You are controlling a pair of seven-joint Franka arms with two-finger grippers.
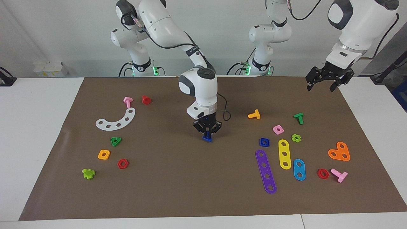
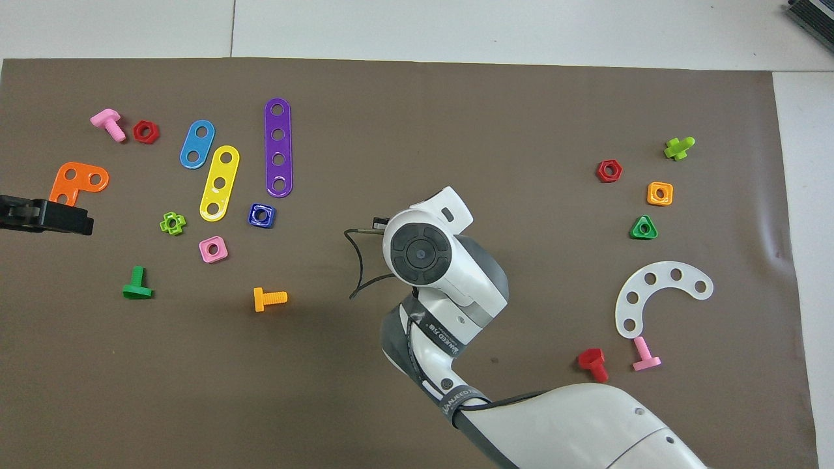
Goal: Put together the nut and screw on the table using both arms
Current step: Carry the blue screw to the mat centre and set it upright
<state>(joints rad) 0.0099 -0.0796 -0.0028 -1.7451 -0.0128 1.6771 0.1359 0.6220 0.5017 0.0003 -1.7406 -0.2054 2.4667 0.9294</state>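
Observation:
My right gripper [image 1: 207,133] points down at a slight tilt over the middle of the brown mat [image 1: 178,184] and is shut on the dark-blue screw [image 1: 207,138], which sits at or just above the mat. In the overhead view the right arm's wrist [image 2: 420,253] hides both. The dark-blue square nut [image 1: 264,142] lies flat on the mat toward the left arm's end, beside the yellow strip; it also shows in the overhead view [image 2: 261,215]. My left gripper [image 1: 321,86] hangs open and empty, raised over the middle of the mat's left edge; it also shows in the overhead view [image 2: 45,217].
Around the nut lie a purple strip [image 1: 265,171], a yellow strip [image 1: 284,154], a pink square nut [image 1: 278,129] and an orange bolt [image 1: 254,114]. Toward the right arm's end lie a white curved strip [image 1: 117,121], a green triangular nut [image 1: 116,141] and an orange-yellow nut [image 1: 104,154].

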